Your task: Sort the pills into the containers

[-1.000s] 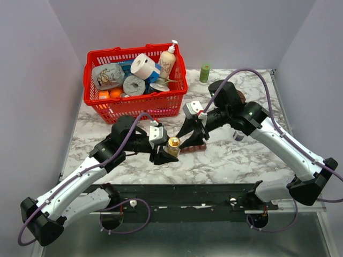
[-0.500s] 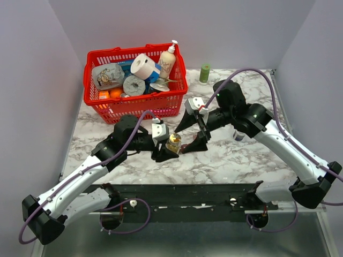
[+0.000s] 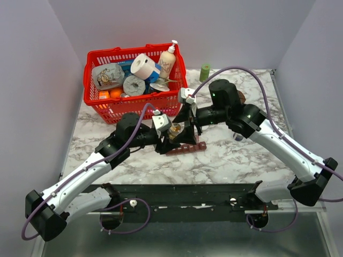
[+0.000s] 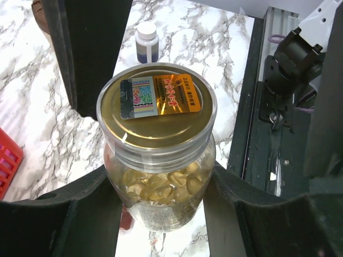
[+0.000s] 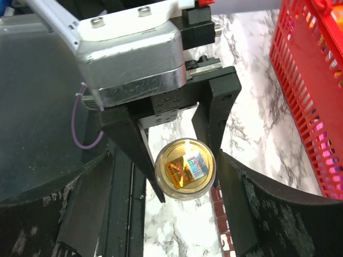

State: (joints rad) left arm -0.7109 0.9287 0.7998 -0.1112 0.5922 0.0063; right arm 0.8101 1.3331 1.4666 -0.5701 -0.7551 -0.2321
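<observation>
Your left tool (image 4: 161, 211) is gripping a small clear bottle (image 4: 158, 101) by its body, one finger pressing on each side. A gold foil seal with a printed sticker is covering the bottle's mouth (it is looking flat and unbroken). The pills (image 4: 161, 184) are sitting inside this bottle: tiny, glossy, yellowish-amber rounded pieces, heaped together and showing through the clear wall just under the neck.

Your right tool (image 3: 185, 127) is hanging over the bottle with its fingers spread wide, one on each side of the sealed top and neither touching it.

The containers (image 3: 187, 148), a narrow dark maroon strip of small joined square compartments, are lying flat on the marble counter (image 3: 241, 160), just on the near side of the two tools. Whether the compartments are standing open you cannot tell.
</observation>
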